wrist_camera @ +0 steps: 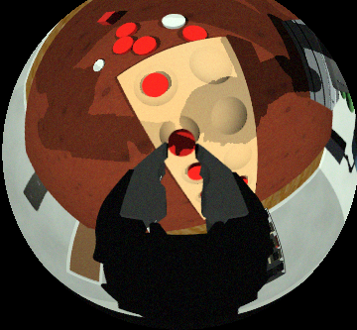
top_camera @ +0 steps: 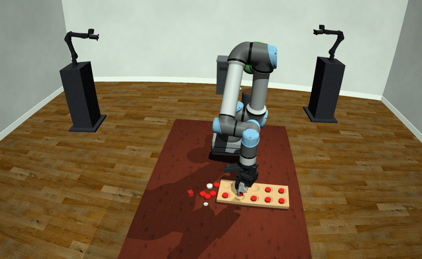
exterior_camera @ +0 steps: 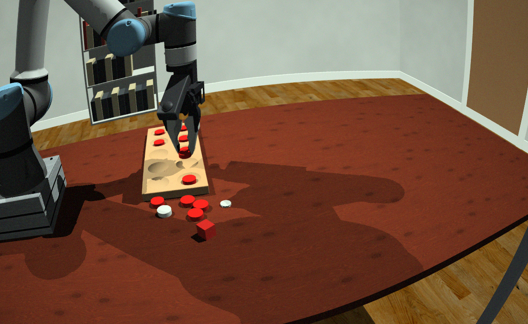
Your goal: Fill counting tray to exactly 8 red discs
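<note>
The tan counting tray has two rows of pockets. The top view shows several red discs in their own pockets, including one alone at the near left corner and others toward the right end. My gripper is shut on a red disc. It holds the disc low over the empty near-row pocket beside the corner disc. Several back-row pockets toward the left are empty; my gripper partly hides one in the top view.
Several loose red discs lie beside the tray's left end. Two white discs, one larger and one smaller, and a red cube lie near them.
</note>
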You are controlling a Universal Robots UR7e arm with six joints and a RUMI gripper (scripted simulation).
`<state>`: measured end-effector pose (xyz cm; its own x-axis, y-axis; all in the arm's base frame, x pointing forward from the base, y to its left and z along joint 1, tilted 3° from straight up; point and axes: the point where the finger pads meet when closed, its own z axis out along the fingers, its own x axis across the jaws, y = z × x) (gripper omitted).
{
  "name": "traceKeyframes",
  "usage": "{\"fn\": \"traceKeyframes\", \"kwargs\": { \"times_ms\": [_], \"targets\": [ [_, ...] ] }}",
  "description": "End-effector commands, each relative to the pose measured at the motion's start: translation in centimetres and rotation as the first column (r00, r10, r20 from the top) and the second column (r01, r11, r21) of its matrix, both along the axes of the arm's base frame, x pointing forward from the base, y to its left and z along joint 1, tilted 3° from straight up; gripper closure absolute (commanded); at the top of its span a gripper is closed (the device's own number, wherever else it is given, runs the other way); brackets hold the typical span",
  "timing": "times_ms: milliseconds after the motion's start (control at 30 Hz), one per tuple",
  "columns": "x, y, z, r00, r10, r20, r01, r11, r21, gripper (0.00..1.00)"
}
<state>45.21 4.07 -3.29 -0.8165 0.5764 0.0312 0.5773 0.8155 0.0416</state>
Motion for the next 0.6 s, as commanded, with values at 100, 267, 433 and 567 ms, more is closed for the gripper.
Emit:
{"fn": "traceKeyframes", "kwargs": {
  "times_ms": [100, 267, 433, 567],
  "targets": [
    [0.2, 0.0, -1.2, 1.0, 0.0, 0.004, 0.0, 1.0, -0.001, 1.0],
    [0.2, 0.1, -1.7, 1.0, 0.0, 0.004, 0.0, 1.0, -0.001, 1.0],
    [0.2, 0.1, -2.4, 1.0, 0.0, 0.004, 0.0, 1.0, -0.001, 1.0],
    [0.2, 0.1, -2.5, 1.0, 0.0, 0.004, 0.0, 1.0, -0.001, 1.0]
  ]
}}
